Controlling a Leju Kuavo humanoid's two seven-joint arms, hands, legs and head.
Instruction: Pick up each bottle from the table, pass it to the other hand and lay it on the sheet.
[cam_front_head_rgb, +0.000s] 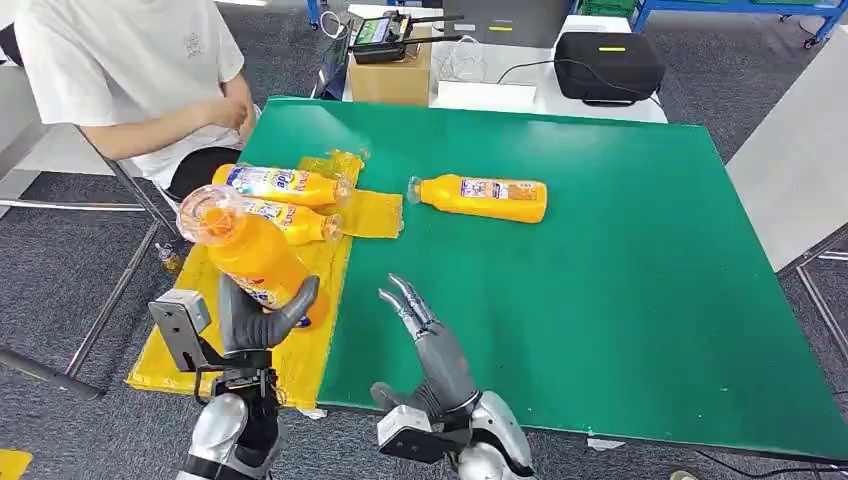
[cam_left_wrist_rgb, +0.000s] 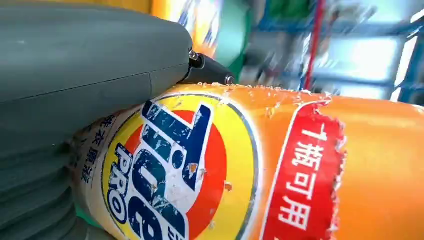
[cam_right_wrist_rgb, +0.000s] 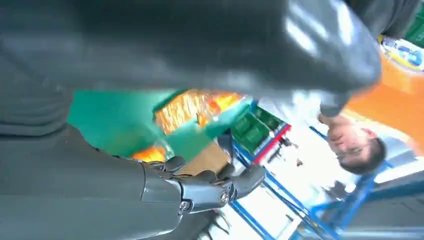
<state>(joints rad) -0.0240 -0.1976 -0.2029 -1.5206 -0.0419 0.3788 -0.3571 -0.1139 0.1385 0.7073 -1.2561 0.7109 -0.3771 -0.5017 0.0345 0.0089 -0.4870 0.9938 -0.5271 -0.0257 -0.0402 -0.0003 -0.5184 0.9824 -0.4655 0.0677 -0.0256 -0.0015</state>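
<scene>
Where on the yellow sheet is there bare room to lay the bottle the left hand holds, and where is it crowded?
The yellow sheet is bare at its near end, under and beside the left hand holding the orange bottle. Its far end is crowded: two orange bottles lie there side by side.

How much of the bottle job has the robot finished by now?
Two bottles already lie on the yellow sheet. The left robot hand holds a third bottle above it; the right robot hand is empty. One bottle is left on the green table.

The left hand (cam_left_wrist_rgb: 75, 100) grips an orange bottle (cam_left_wrist_rgb: 310, 170), its grey thumb over the round label (cam_left_wrist_rgb: 170, 175).
</scene>
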